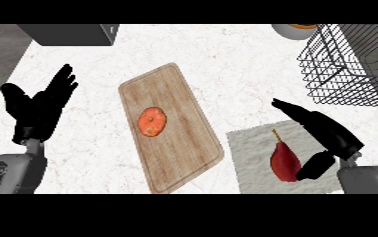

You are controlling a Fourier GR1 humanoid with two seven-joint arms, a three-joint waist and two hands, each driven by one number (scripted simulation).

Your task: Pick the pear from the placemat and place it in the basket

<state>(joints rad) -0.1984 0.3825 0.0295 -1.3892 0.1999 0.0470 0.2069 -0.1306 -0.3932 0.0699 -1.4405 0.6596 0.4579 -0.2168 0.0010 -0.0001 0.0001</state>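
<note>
A dark red pear [283, 160] with a thin stem lies on the white placemat [251, 153] at the lower right. My right hand [325, 133] hovers just right of the pear, fingers straight and pointing up-left, thumb curved down beside the fruit's base; it does not hold it. The black wire basket [339, 66] stands at the upper right, beyond the placemat. My left hand [40, 106] rests open at the left edge, fingers up.
A wooden cutting board [173, 131] lies tilted in the middle with an orange round fruit [153, 122] on it. A dark grey box [70, 33] sits at the top left. A white bowl [295, 30] shows at the top edge beside the basket.
</note>
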